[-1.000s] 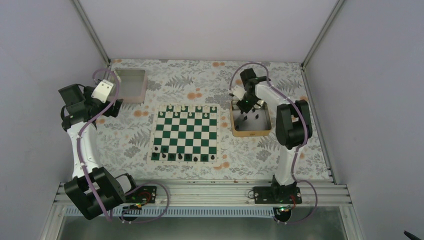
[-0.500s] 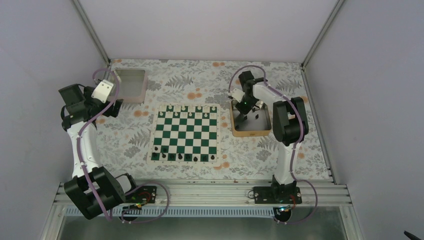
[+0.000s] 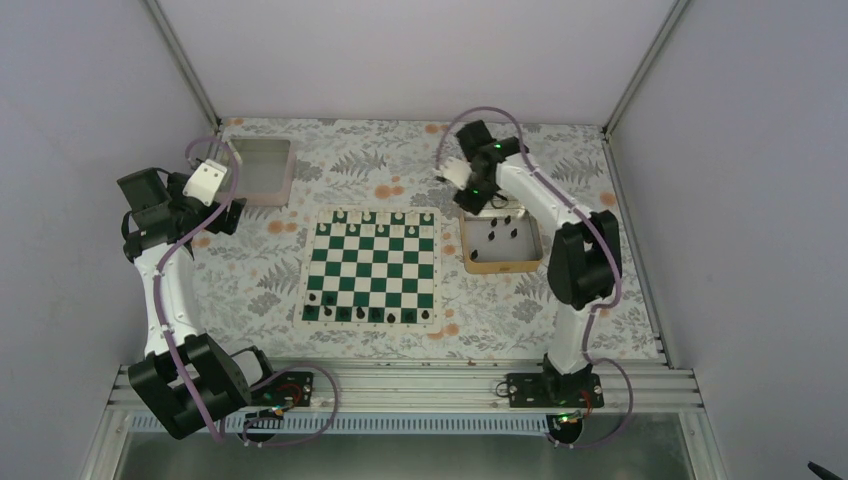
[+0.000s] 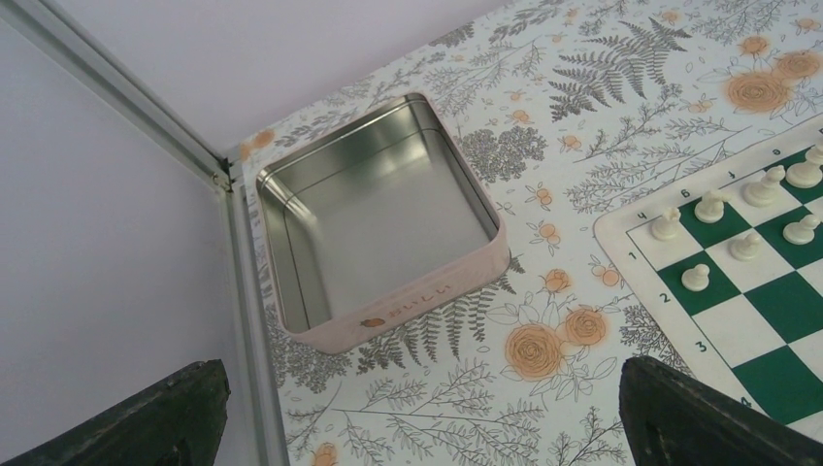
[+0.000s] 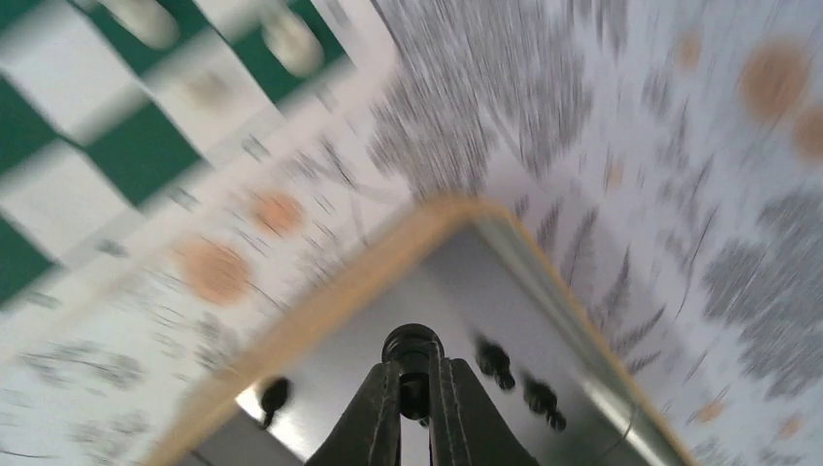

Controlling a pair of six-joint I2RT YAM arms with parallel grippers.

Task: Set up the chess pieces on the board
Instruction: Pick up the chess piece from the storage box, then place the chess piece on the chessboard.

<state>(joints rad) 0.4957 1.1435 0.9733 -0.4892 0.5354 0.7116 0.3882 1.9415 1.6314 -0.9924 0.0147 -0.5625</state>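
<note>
Grips one tiny black chess piece (image 5: 411,348) in the narrowly closed right pincer (image 5: 415,383) over the far-left corner of the gold-rimmed metal tray (image 5: 369,277), with more loose black pieces (image 5: 495,359) lying on the tray floor. Holds the left pincer (image 4: 419,408) spread wide above the floral tabletop (image 4: 621,116), near the pale pink square tin (image 4: 388,316). Shows a row of black pieces (image 3: 372,314) on the near edge of the green-and-white chess mat (image 3: 372,265) and small white pieces (image 4: 708,206) along its far rows.
</note>
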